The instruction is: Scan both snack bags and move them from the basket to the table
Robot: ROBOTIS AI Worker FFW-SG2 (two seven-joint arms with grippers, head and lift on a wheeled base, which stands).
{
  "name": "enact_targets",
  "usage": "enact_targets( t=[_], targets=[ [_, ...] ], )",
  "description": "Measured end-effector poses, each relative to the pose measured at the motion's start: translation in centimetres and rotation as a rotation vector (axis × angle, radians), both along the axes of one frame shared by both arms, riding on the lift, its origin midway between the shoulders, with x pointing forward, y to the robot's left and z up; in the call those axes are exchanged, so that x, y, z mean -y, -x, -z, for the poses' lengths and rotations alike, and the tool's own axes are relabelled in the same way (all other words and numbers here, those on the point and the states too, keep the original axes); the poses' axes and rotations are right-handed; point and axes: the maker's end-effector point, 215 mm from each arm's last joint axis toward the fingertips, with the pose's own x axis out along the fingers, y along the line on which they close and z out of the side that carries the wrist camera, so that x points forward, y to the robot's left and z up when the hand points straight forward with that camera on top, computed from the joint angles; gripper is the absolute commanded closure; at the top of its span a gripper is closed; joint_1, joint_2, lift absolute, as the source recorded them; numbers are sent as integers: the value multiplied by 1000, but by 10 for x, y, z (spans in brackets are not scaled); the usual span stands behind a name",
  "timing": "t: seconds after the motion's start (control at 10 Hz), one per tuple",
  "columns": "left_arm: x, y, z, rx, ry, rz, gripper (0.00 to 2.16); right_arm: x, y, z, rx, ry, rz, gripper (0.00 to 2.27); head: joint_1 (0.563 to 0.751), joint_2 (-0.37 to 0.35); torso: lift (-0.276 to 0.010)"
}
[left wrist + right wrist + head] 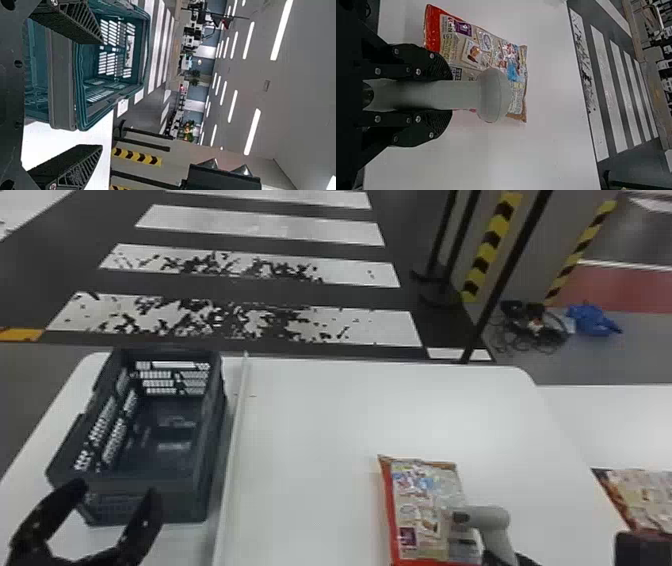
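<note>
My right gripper point(505, 557), at the bottom right of the head view, holds the grey scanner point(492, 522) over one snack bag point(425, 510) lying on the table. In the right wrist view my right gripper point(443, 95) is shut on the handle of the scanner point(492, 95), whose head overlaps the view of the bag point(474, 51). A second snack bag point(642, 495) lies farther right. My left gripper point(117, 520) stands open at the near end of the basket point(200, 500). The left wrist view has the left gripper point(97, 95) with the basket point(63, 79) beyond its parted fingers.
A raised white strip point(232, 455) runs along the table point(310, 440) just right of the basket. A black object point(642, 550) stands at the bottom right corner, below the second bag. Dark poles point(505, 270) rise from the floor behind the table.
</note>
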Motion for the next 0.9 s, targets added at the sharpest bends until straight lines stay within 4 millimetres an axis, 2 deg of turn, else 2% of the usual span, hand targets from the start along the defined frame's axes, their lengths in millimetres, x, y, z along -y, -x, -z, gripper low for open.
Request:
enact_targets(
  t=[0.6, 0.9],
  targets=[
    [-1, 3, -3, 14, 3, -6, 53, -1, 0, 7, -6, 0, -4, 2246, 695, -127, -98],
    [2, 6, -5, 24, 3, 9, 53, 12, -7, -2, 18, 5, 16, 2246, 695, -152, -98]
  ],
)
